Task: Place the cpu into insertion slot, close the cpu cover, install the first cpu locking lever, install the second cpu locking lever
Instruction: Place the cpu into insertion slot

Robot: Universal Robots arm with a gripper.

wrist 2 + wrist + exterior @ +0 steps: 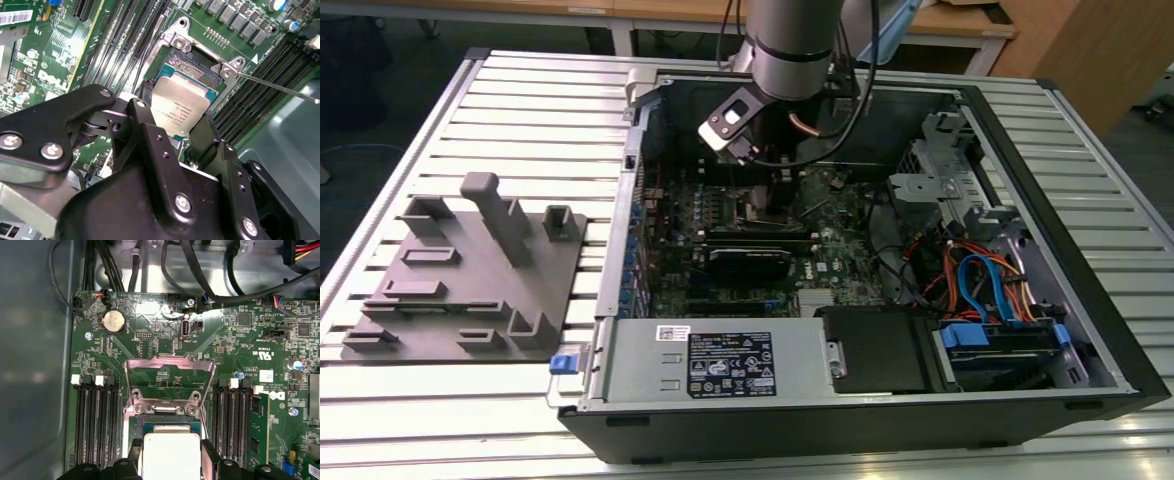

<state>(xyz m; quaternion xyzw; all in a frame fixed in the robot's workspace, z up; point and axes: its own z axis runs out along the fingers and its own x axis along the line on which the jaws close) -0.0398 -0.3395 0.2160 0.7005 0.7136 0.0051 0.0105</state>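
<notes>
I've got the end effector [177, 131] closed on the cpu [184, 106], a small flat square chip w/ a pale silvery metal face. Its black fingers [148, 131] pinch the chip on two opposite edges. The chip hangs right over the insertion slot [170, 418], a square socket w/ a dark centre and silvery rim. It partly covers the slot and looks a bit tilted. Can't tell if any edge is touching the slot yet.

The cpu cover [170, 363], a thin silvery frame plate w/ a window cut through it, stands flipped up at the slot's far side, so the slot is open. A thin bright metal rod [277, 88] sticks out from one corner of the slot, raised off the green circuit board [240, 355]. Long black memory slots [95, 425] run along both sides of the slot.

In the exterior view the grey arm [790, 50] reaches down into the open black computer case [854, 435] above the slot. The case sits on the slatted aluminium counter [520, 90]. A grey moulded fixture block [467, 270] lies well apart from the slot, outside the case.
</notes>
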